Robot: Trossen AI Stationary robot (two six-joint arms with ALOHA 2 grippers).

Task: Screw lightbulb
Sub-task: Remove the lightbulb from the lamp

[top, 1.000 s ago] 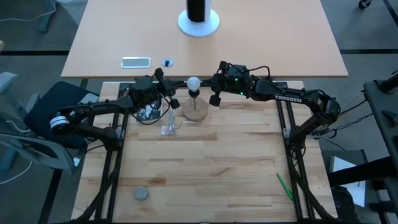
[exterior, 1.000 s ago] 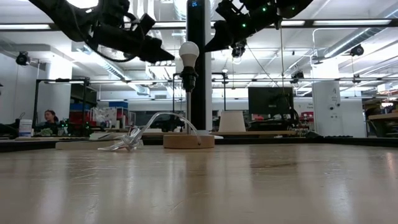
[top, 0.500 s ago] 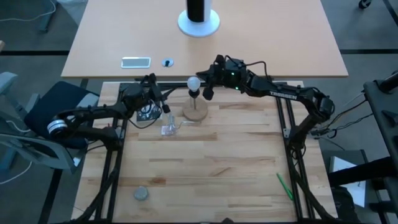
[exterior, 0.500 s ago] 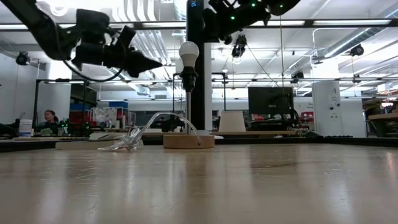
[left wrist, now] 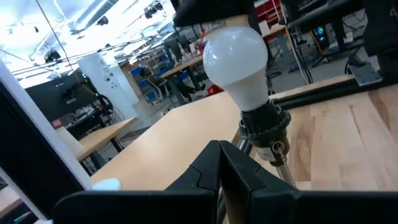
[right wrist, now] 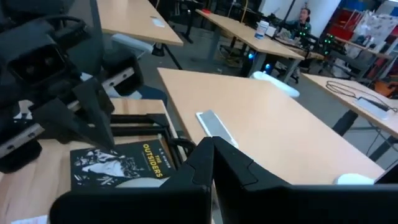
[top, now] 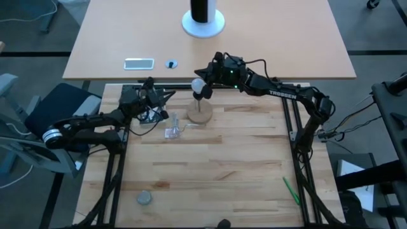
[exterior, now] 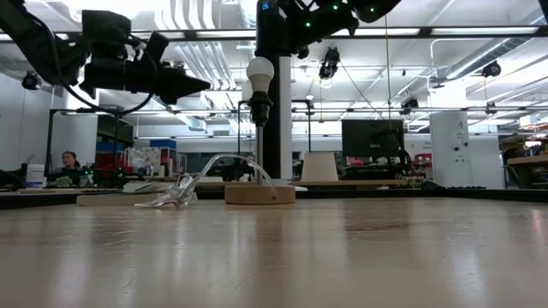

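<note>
The white lightbulb stands upright in a black socket on a thin stem. The stem rises from a round wooden base at the table's far middle. My left gripper is shut. It points level at the bulb from the left, a short way off. My right gripper is shut and hangs above and just right of the bulb, clear of it.
A clear plastic piece lies left of the wooden base. A book lies under my left arm. A grey disc sits near left and a green pen near right. Beyond the table is a desk with a black column.
My left gripper has drawn back from the bulb toward the table's left edge and sunk a little, still pointing at it. My right gripper has risen and gone left, from beside the bulb to above it. The bulb and its stand have kept still.
</note>
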